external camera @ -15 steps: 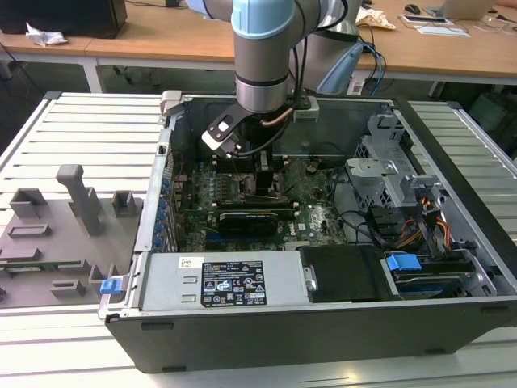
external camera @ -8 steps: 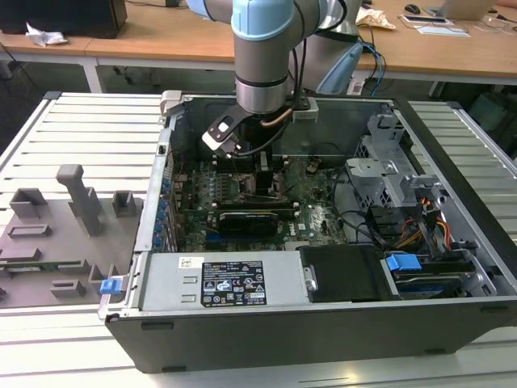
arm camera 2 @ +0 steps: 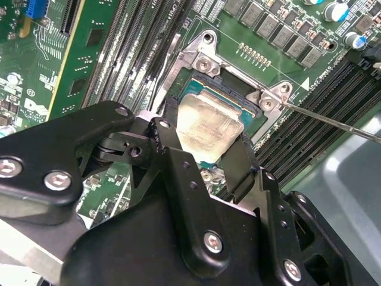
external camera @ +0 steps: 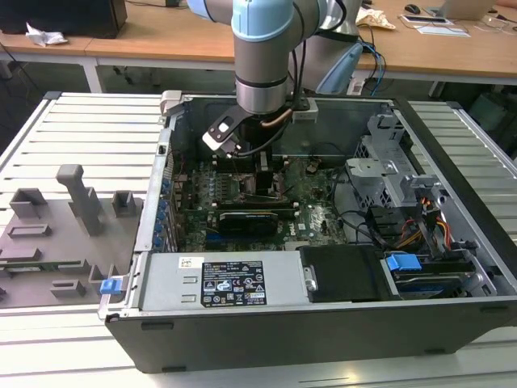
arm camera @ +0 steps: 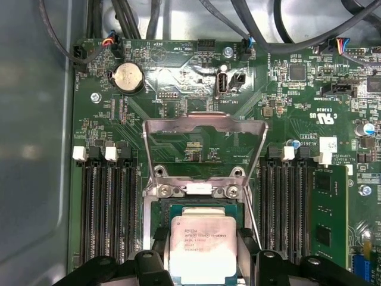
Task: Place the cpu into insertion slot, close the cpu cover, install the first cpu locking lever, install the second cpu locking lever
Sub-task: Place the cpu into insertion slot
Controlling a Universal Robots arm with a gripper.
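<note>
The cpu [arm camera 2: 209, 126], a thin square chip with a silvery-beige top, sits between my gripper's black fingers [arm camera 2: 171, 140], just over the insertion slot [arm camera 2: 221, 85]. My gripper [arm camera 2: 205, 136] is shut on the chip's two opposite edges. In the first wrist view the cpu [arm camera: 203, 247] hangs over the dark insertion slot [arm camera: 196, 210], whose cpu cover [arm camera: 205, 126] stands swung open behind it. A thin locking lever [arm camera 2: 333, 122] sticks out loose beside the socket. In the exterior view my gripper [external camera: 262, 174] reaches down into the open computer case above the green board.
Rows of long black memory slots [arm camera: 107, 214] flank the socket on both sides. A coin battery [arm camera: 128, 77] and black cables [arm camera: 250, 24] lie beyond the cover. The case holds a power supply [external camera: 230, 283] and a drive cage [external camera: 388, 174]. A grey fixture tray [external camera: 56, 234] lies on the exterior view's left.
</note>
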